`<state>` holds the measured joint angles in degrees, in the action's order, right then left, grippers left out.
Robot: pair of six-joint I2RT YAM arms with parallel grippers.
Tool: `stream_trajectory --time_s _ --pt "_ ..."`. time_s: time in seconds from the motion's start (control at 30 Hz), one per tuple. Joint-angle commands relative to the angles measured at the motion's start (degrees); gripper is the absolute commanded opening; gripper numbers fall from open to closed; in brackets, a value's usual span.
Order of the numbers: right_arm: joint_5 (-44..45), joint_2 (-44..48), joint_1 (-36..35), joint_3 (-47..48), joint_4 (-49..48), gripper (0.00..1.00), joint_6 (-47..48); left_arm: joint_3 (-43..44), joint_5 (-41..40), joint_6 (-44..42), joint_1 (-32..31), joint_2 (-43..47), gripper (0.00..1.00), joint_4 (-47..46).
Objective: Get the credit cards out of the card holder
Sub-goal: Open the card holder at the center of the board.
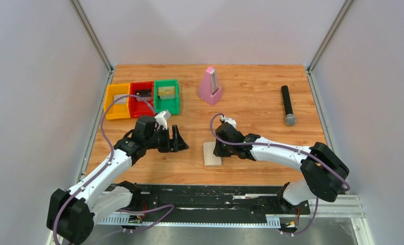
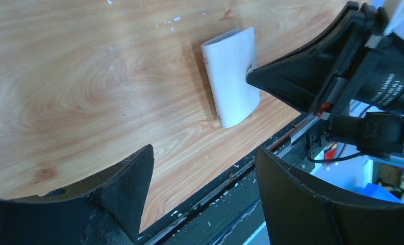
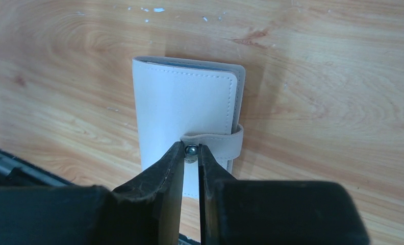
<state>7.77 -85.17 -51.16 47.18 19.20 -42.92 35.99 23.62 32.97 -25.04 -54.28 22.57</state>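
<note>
Right wrist view: card holder [image 3: 184, 102] lies closed, cream face up, flat on the wooden table [image 3: 317, 76], close to its near edge. Credit cards not visible.

Right gripper [image 3: 191, 151] pinches the snap stud [image 3: 191, 149] at the strap [image 3: 218, 139] end, fingers almost together. Left gripper [image 2: 204, 150] is spread wide just left of the holder, touching nothing.

Risk: with nothing pinning the body, pulling the snap may drag the whole holder; the small round stud may slip free.

Tabletop smooth, lightly specked. Pale walls [image 1: 215, 30]. Coloured bins [image 1: 143, 98], pink metronome [image 1: 210, 87] and microphone [image 1: 287, 104] well apart.
</note>
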Motion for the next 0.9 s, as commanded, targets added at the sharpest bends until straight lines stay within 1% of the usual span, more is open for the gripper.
stream_trajectory --time_s 0.0,0.17,0.23,0.43,0.57,0.77,0.83,0.87 --pt "-8.6 5.5 2.1 -3.5 -11.2 0.01 -0.2 -2.6 5.2 4.7 -0.3 -2.4 0.81 -11.4" --pt "-12.2 9.4 2.8 -6.3 -14.5 0.01 -1.4 -5.8 7.8 7.0 -0.9 -6.0 0.81 -18.7" --pt "-13.3 10.9 2.8 -7.1 -15.6 0.01 -2.1 -7.2 10.1 9.4 -1.3 -7.1 0.81 -25.2" --pt "-15.7 13.4 2.8 -7.7 -16.8 0.01 -3.6 -10.9 15.2 15.6 -2.5 -10.2 0.86 -40.1" --pt "-16.9 14.7 2.8 -7.9 -17.5 0.01 -4.6 -10.4 15.4 14.7 -3.3 -12.9 0.86 -40.5" --pt "-18.6 16.1 2.8 -8.5 -18.5 0.00 -5.4 -10.4 16.8 16.0 -3.8 -16.8 0.79 -44.0" --pt "-19.1 16.3 2.8 -8.5 -18.5 0.00 -5.5 -10.3 17.4 16.5 -4.1 -18.0 0.73 -45.2" --pt "-19.3 16.3 2.8 -8.6 -18.5 0.00 -5.6 -10.3 17.6 17.0 -4.2 -18.6 0.66 -45.6"
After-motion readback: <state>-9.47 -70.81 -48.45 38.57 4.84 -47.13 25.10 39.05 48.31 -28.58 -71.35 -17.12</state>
